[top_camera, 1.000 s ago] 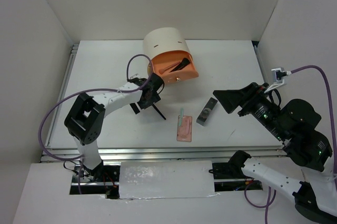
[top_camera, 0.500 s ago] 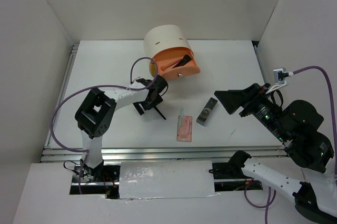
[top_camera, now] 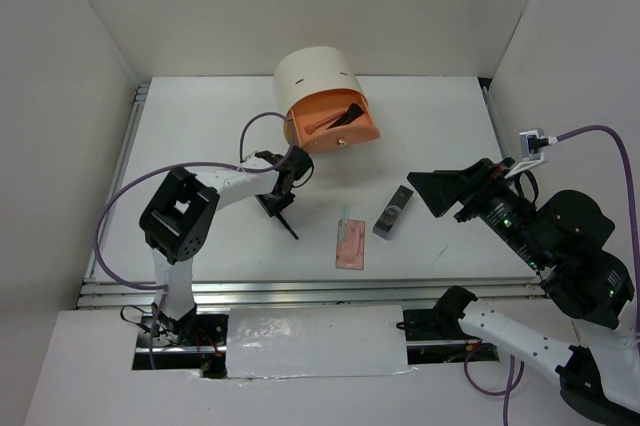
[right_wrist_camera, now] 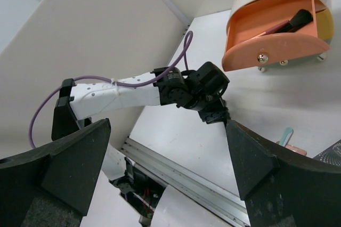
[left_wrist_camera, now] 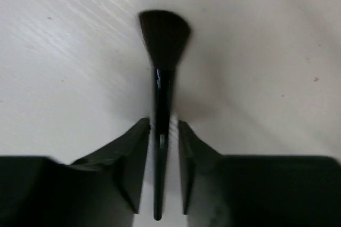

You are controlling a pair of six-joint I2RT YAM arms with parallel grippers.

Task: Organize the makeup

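A thin black brush (left_wrist_camera: 161, 104) lies on the white table, bristles pointing away. My left gripper (left_wrist_camera: 162, 126) straddles its handle with the jaws narrowed close to it and a thin gap still showing on the right. In the top view the left gripper (top_camera: 278, 198) sits just below the drum box, with the brush (top_camera: 289, 225) sticking out toward me. The pink palette (top_camera: 350, 246), the pale teal stick (top_camera: 343, 216) and the dark grey case (top_camera: 393, 212) lie mid-table. My right gripper (top_camera: 420, 194) hovers open and empty right of the case.
The cream drum box (top_camera: 312, 81) stands at the back with its orange drawer (top_camera: 335, 126) pulled out; a brush (right_wrist_camera: 287, 23) lies inside it. A metal rail (top_camera: 300, 291) runs along the near table edge. White walls close in both sides.
The left gripper has come down over the black brush and its jaws have narrowed from wide open around the handle. The right arm has not moved.
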